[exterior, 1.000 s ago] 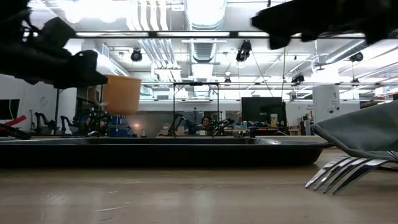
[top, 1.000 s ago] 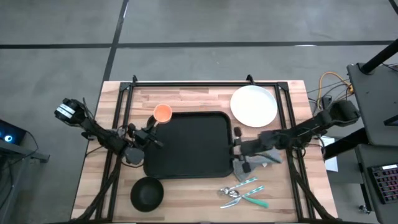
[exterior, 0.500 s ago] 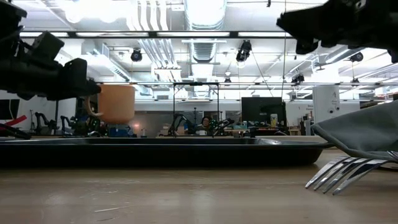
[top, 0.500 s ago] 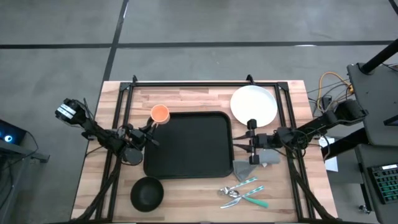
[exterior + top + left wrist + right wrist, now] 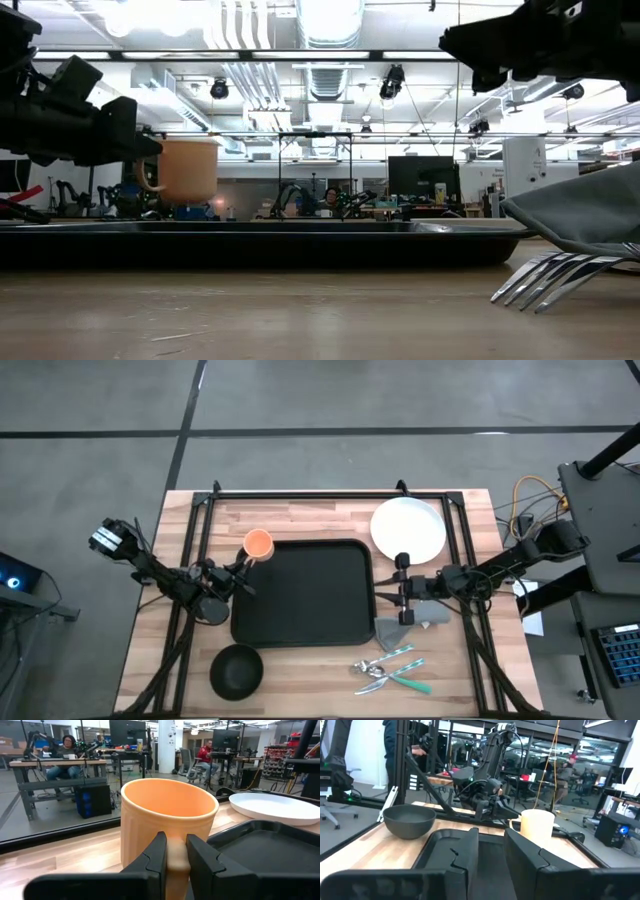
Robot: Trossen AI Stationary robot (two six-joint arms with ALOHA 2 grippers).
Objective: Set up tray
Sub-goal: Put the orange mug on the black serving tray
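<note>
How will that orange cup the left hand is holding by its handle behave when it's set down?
The orange ribbed cup looks rigid and probably light. The left hand pinches only its handle, so it may swing. Upright with a flat base, it should stand steadily near the large flat black tray.

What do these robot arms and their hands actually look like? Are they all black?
Mostly, yes. Both arms are slim, dark, jointed rods; the left arm ends at a base with a white-marked block, and black cables run along it. The left hand has two flat, matte black fingers with angled tips. The right hand looks the same: two blocky black fingers. Orange and yellow cables trail near the right arm.
</note>
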